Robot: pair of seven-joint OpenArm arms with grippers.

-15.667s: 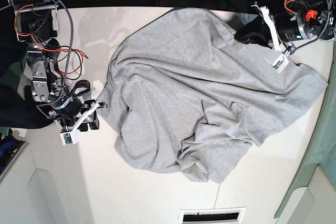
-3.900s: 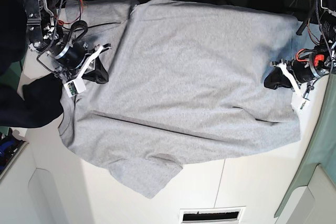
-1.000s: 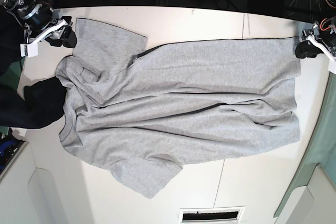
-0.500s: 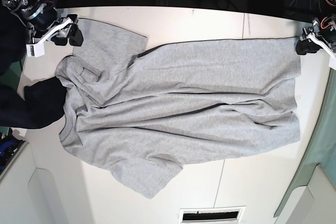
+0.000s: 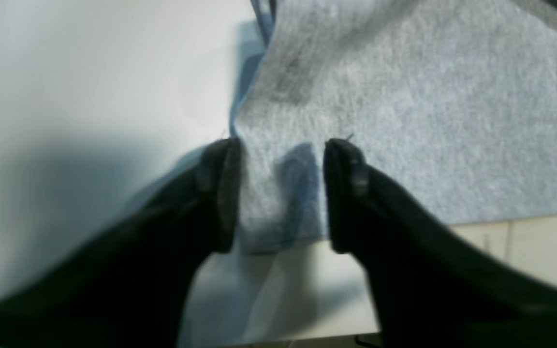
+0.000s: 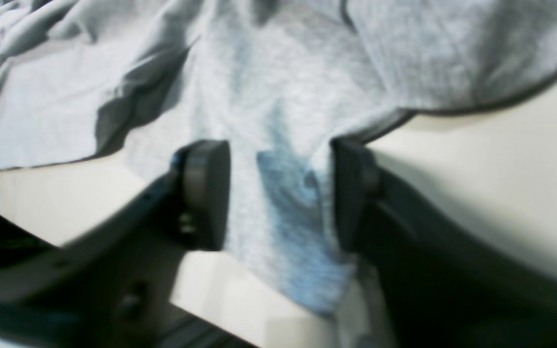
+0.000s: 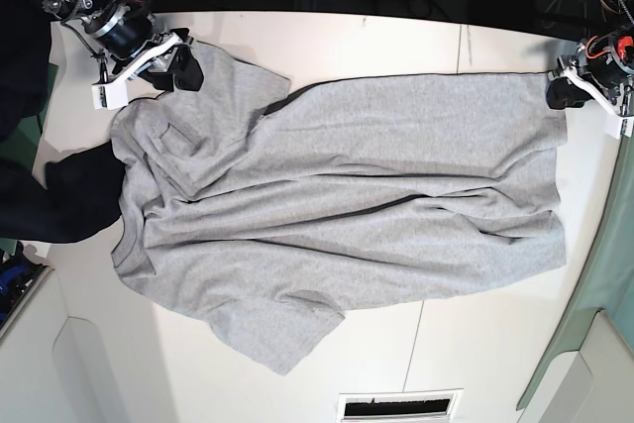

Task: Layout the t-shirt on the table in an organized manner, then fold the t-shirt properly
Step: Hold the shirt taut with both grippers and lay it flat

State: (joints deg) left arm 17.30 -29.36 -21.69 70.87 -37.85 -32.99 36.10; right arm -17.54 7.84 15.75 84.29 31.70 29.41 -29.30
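Note:
The light grey t-shirt (image 7: 347, 185) lies spread across the white table (image 7: 396, 37), wrinkled through the middle, with no lettering showing. At its far left sleeve sits my right gripper (image 7: 186, 71). The right wrist view shows that gripper (image 6: 278, 193) open, its jaws apart with a fold of sleeve cloth (image 6: 283, 96) between them. My left gripper (image 7: 560, 94) is at the shirt's far right corner. In the left wrist view it (image 5: 278, 193) is also open, straddling the hem corner (image 5: 404, 96), whose cloth fills the gap.
A dark cloth (image 7: 59, 195) lies off the table's left edge beside the collar. A vent slot (image 7: 401, 406) sits at the near edge, and a green strip (image 7: 604, 284) runs down the right. Cables and arm bases crowd the far side.
The right gripper moved rightward onto the sleeve, bunching it. The left gripper shifted slightly left onto the hem corner. Both jaws have narrowed.

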